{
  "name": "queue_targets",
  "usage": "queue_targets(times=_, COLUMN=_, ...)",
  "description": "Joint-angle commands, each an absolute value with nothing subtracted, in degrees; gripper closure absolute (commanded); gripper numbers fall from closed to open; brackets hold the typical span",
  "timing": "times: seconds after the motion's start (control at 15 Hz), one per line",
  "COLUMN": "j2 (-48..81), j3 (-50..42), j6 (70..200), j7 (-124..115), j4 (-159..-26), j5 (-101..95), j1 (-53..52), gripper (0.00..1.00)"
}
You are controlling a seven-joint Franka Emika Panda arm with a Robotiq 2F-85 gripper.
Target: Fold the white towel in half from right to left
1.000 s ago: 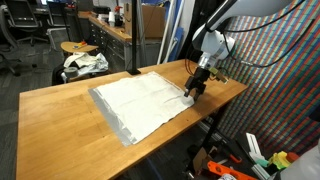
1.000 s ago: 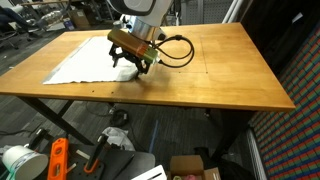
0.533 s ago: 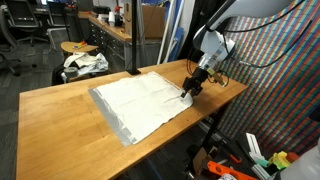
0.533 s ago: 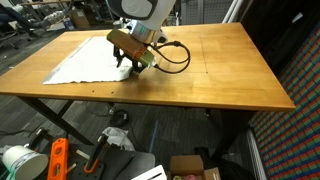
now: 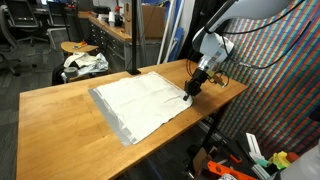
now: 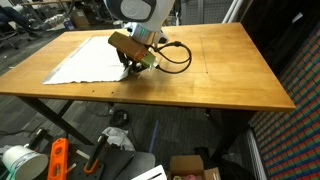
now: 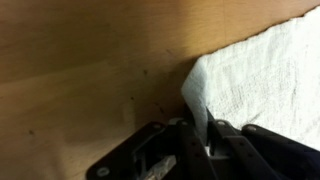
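1. The hand (image 5: 188, 92) stood wide a second ago. It is now clenched on the near edge of the large, thin, rectangular white towel (image 5: 140, 102).
2. In the wrist view, a pinch of the cloth (image 7: 200, 95) stands up between the fingers (image 7: 222, 138), so the hand is grasping the towel.
3. The rest of the towel lies flat on the light wooden surface (image 5: 60, 110), not yet folded.
4. Judgement: the grasp looks secured. Next, lift the edge and carry it across to the far edge.

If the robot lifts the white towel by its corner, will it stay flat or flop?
The white towel will probably flop: its corner bends up between the fingers. It looks thin, with soft creases, so likely light. It may slide on the smooth wooden table.
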State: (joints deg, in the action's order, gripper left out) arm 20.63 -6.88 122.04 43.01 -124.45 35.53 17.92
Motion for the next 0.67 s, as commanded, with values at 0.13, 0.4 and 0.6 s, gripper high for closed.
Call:
queue_targets(times=0.13, j2=16.95, j3=-6.98, j6=125.76, j7=39.64, j4=-126.31, j5=27.82, j1=15.85, gripper=0.82)
queue_targets(times=0.4, j2=13.82, j3=-6.51, j6=127.45, j7=37.26, j4=-128.07, j5=22.28, j1=14.35, gripper=0.83)
queue_targets(times=0.6, j2=13.59, j3=-6.03, j6=124.15, j7=37.08, j4=-127.59, j5=19.29, j1=13.75, gripper=0.86)
